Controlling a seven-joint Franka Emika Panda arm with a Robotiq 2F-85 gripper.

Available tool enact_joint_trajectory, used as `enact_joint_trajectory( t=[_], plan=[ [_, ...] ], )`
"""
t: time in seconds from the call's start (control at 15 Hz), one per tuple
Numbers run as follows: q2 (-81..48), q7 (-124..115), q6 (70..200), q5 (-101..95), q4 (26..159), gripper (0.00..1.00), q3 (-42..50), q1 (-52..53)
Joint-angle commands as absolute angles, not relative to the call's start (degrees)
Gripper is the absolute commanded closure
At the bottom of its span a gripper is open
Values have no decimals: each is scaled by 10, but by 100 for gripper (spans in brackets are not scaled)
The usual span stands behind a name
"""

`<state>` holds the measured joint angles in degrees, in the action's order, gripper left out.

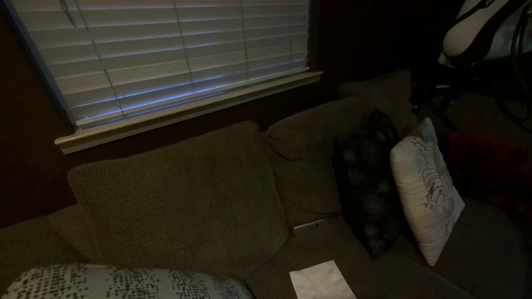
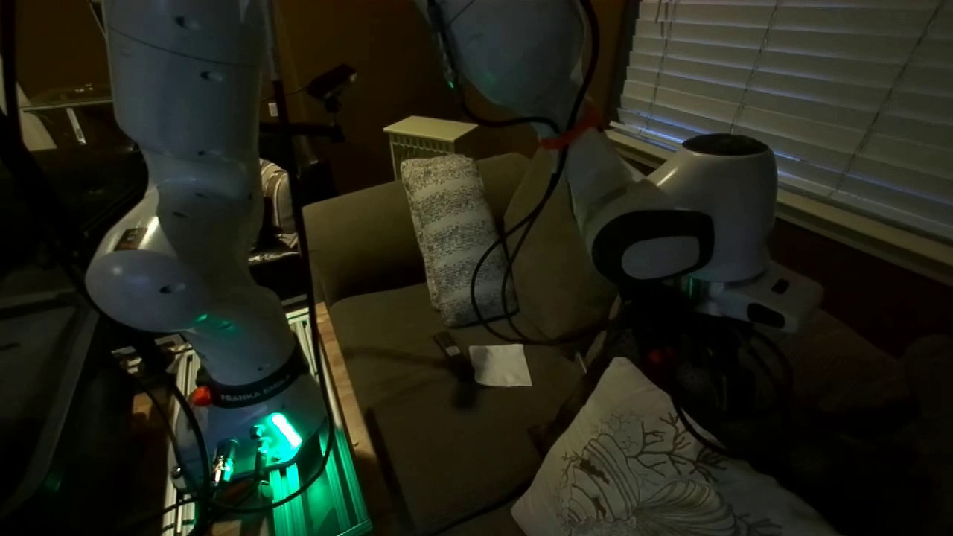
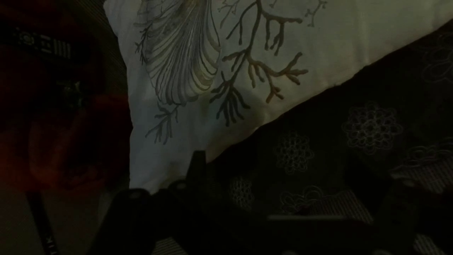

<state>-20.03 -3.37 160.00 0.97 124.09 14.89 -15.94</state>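
- Wrist view: the gripper (image 3: 277,159) is spread wide; the dark pillow (image 3: 371,127) is seen between its fingers (image 3: 197,173), contact unclear.
- On the sofa (image 2: 461,454), the dark pillow is partly covered by the white pillow (image 3: 198,71).
- Toward the sofa's front edge, a remote-like object (image 2: 449,345) is laid just beside a white sheet (image 2: 500,365).
- A patterned cushion (image 2: 454,238) is propped by the armrest (image 2: 365,231).

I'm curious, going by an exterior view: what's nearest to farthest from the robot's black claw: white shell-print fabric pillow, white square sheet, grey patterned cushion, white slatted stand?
1. White shell-print pillow: close by the claw.
2. White square sheet: on the brown fabric sofa.
3. Grey patterned cushion: propped farther back.
4. White slatted stand: beyond the sofa.
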Motion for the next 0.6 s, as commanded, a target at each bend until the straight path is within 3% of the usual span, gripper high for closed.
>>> enact_joint_trajectory(
  t=[0.0, 0.53],
  plan=[
    [-224, -22, 1589, 39, 1205, 0, 130, -170],
    [-327, -14, 1508, 77, 1046, 0, 76, -181]
  ],
)
